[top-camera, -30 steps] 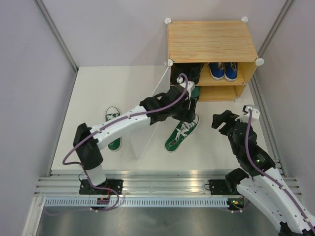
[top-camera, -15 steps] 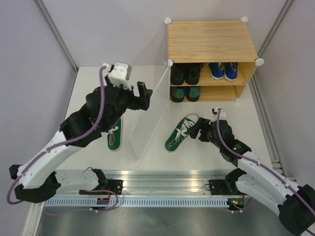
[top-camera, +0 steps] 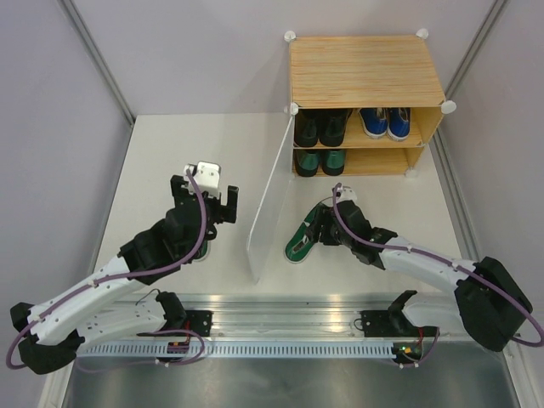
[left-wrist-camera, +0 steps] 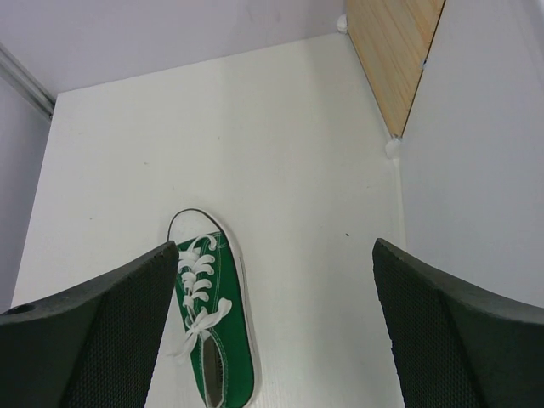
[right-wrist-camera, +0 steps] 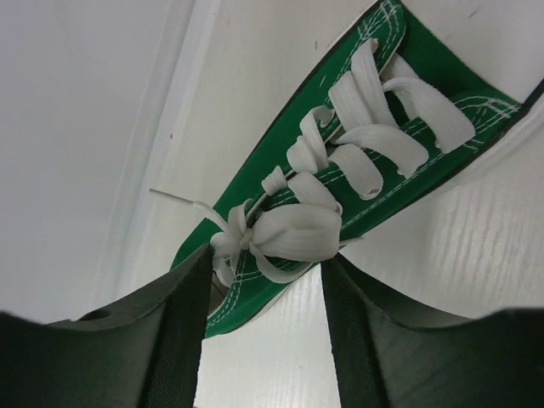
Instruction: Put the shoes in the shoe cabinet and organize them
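Two green sneakers out on the bench, one under each of my arms.

My right jaws straddle the green white-toed sneaker (top-camera: 306, 236) at its laced throat, a finger (right-wrist-camera: 183, 331) close along each side (whether they press it I cannot tell). The shoe lies flat on the bench (top-camera: 170, 153) in front of the shoe cabinet (top-camera: 365, 72), just beside the open translucent door panel (top-camera: 268, 200). My left jaws are released, spread wide, hovering above the mate (left-wrist-camera: 212, 323), which lies on the other side of the door, toe toward the far wall. Inside the cabinet, the black dress shoes (top-camera: 321, 127) and blue sneakers (top-camera: 384, 121) share the upper shelf, black on the left. The dark green shoes (top-camera: 320, 161) sit at the left of the lower shelf.
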`<state>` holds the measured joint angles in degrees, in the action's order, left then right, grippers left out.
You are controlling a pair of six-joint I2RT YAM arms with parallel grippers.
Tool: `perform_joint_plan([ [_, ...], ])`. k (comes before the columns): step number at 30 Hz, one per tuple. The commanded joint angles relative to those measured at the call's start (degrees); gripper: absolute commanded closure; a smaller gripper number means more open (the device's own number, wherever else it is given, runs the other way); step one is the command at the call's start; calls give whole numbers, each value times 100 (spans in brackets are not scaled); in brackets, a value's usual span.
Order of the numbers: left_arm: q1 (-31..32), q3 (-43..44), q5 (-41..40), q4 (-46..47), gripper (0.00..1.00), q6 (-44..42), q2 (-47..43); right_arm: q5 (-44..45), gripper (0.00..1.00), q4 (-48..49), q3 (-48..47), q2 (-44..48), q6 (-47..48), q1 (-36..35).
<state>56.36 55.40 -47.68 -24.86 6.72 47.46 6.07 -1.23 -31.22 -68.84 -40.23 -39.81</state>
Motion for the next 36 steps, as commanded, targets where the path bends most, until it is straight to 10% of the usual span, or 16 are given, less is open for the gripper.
perform_joint_plan([
  [1, -20, 24, -119, 544, 4, -382, -80, 280, 45, 168, -358, -270, 32, -70],
  [3, -20, -38, -136, 579, 3, -478, -62, 404, 68, -42, -411, -262, 102, -71],
  [9, -28, -82, -136, 579, 3, -549, -35, 1168, 97, -772, -604, 115, 533, -53],
  [18, -20, -20, 242, 421, 3, -391, -27, 1643, 99, -1116, -903, 117, 1982, 122],
  [26, -28, -73, 303, 429, 3, -435, 70, 1706, 28, -1081, -973, 133, 1808, 255],
  [36, -28, -73, 435, 403, 2, -435, 149, 844, 16, -958, -341, 731, 798, 202],
])
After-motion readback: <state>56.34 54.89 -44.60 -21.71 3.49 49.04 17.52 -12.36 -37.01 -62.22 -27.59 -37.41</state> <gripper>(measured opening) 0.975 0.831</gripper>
